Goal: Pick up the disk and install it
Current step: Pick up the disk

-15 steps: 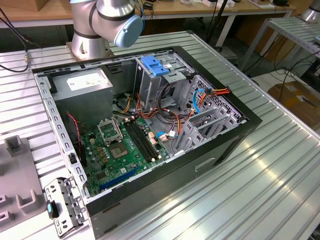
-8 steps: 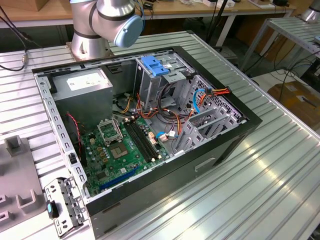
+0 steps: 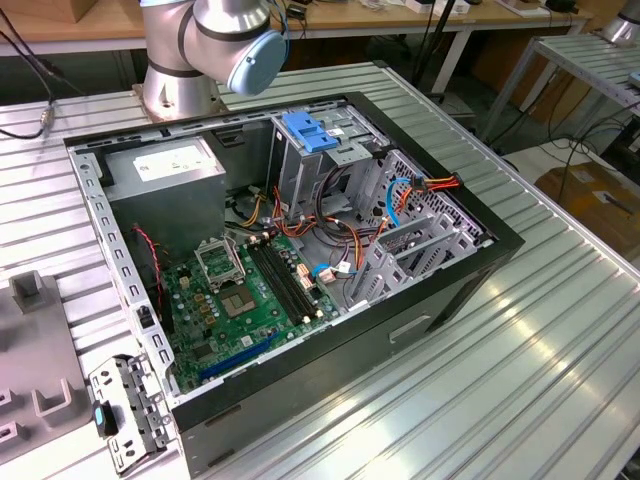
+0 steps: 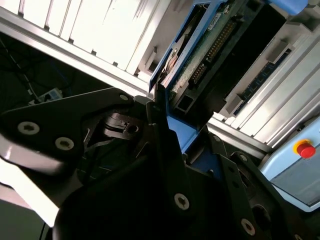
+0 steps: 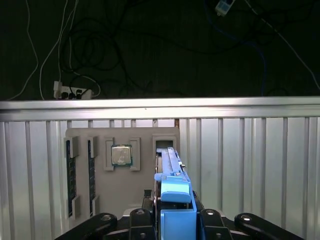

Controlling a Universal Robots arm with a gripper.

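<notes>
In both wrist views the disk stands on edge between my fingers, its bright blue carrier rail toward the camera. The second wrist view shows its green circuit board side and blue rail. My gripper is shut on the disk, one black finger pressed against the rail. The disk's far end points at an empty slot in a grey holder tray; I cannot tell whether it still touches that slot. The open computer case lies on the ribbed metal table, its drive cage under a wide blue latch piece.
The grey tray also holds two memory sticks and a processor chip. Beyond the table edge are floor cables and a power strip. A red stop button sits off to one side. The arm's base stands behind the case.
</notes>
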